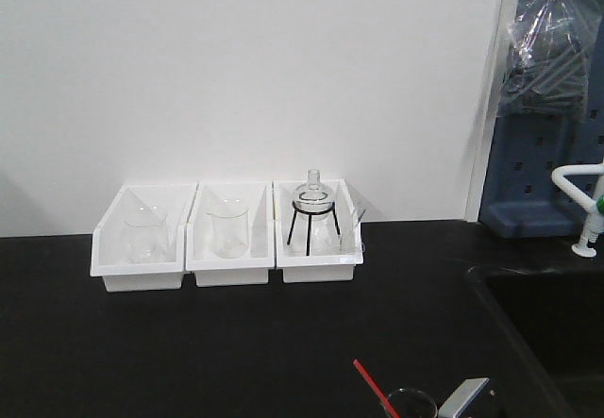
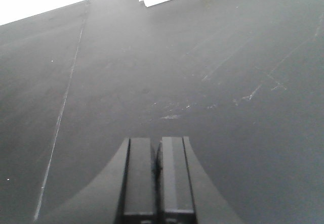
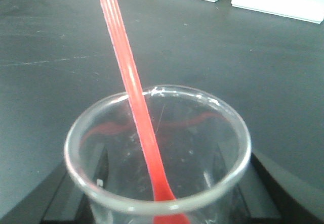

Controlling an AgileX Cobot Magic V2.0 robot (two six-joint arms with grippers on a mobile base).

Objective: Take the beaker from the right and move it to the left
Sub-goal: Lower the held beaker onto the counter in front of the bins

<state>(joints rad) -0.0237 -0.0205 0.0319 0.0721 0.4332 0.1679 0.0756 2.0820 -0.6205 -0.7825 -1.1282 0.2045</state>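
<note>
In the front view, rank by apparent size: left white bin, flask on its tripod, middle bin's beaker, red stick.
1. left white bin
2. flask on its tripod
3. middle bin's beaker
4. red stick, though it is nearest the camera and cut off.

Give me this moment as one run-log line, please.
left gripper: shut, empty, above black table | right gripper: shut on beaker | beaker: holds red stick
</note>
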